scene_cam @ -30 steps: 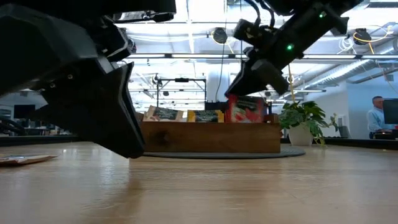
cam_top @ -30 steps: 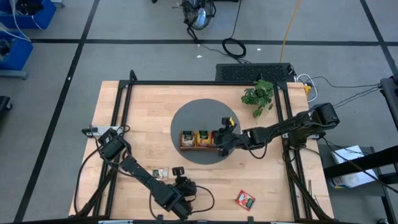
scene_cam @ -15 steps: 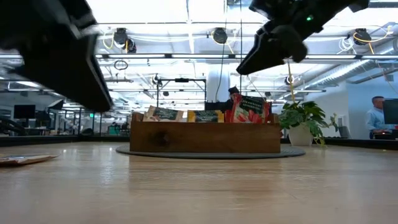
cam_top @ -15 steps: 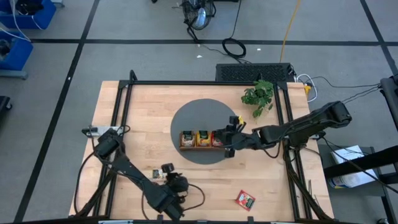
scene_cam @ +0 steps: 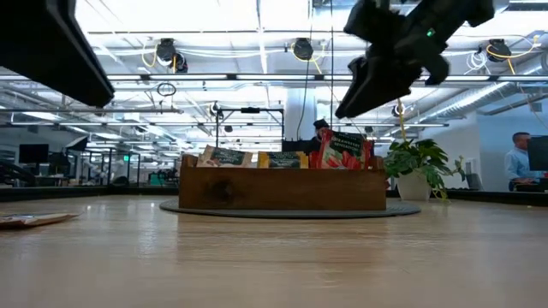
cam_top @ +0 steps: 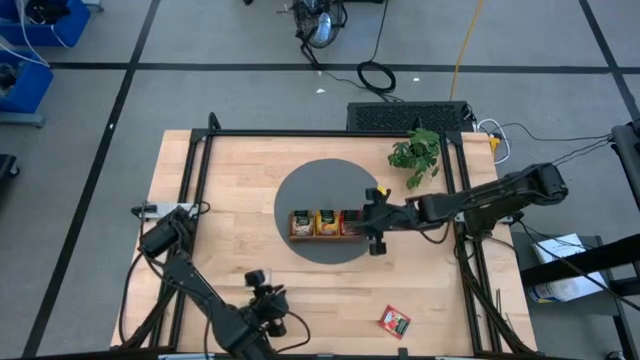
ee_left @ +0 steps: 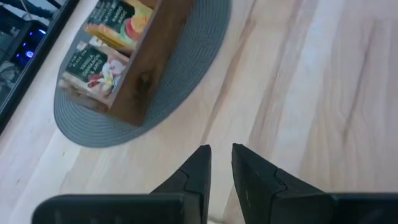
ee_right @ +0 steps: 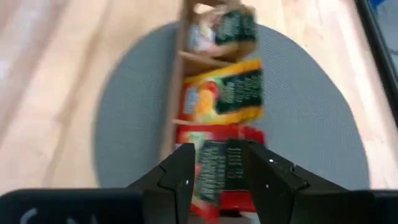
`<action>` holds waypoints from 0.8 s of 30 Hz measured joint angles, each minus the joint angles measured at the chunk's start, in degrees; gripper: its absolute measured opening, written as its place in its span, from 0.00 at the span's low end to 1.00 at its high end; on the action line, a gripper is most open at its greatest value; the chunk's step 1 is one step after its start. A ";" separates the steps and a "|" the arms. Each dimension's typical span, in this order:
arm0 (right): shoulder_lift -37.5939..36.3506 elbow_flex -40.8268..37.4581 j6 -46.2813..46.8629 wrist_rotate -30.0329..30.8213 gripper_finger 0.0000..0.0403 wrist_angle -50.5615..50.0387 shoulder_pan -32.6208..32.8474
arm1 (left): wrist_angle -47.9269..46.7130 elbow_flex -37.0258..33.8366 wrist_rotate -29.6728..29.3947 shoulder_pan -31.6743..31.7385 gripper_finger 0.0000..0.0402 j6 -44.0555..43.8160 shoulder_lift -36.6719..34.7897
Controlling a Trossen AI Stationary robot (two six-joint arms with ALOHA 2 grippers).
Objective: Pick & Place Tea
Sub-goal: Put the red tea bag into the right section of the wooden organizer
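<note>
Trouble starts nearest me: my left gripper (ee_left: 220, 163) hangs above the bare front of the bench (cam_top: 330, 300), jaws nearly shut with only a thin gap and nothing in them, and a descent like that would jab a sachet instead of straddling it. One red tea sachet (cam_top: 394, 321) lies flat at the bench's front right; flat packets can slide away from closing jaws. Farther off, my right gripper (cam_top: 373, 222) hovers beside the wooden tray (cam_top: 322, 237) on the grey round mat (cam_top: 320, 185), jaws parted and empty, just over the red sachets (ee_right: 219, 167) in the nearest compartment. A careless sweep could knock those upright packets, or the yellow (ee_right: 225, 96) and green (ee_right: 224, 30) ones beyond.
</note>
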 joint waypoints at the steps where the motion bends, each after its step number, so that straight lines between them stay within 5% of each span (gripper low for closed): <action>1: 0.13 0.00 0.02 -0.03 0.31 -0.05 -0.83 | -0.02 0.00 -0.16 0.13 0.18 0.05 0.00; 7: 0.73 0.01 2.17 -8.86 0.31 -1.94 -4.85 | -0.02 0.00 -0.19 0.32 0.18 0.33 0.00; 16: 4.30 0.00 1.50 -7.25 0.29 -2.40 -4.90 | 0.11 0.00 -0.19 0.45 0.18 0.22 0.02; 24: 6.55 0.00 -0.27 -5.89 0.14 0.01 -4.20 | 0.11 0.00 -0.19 0.82 0.18 0.38 0.02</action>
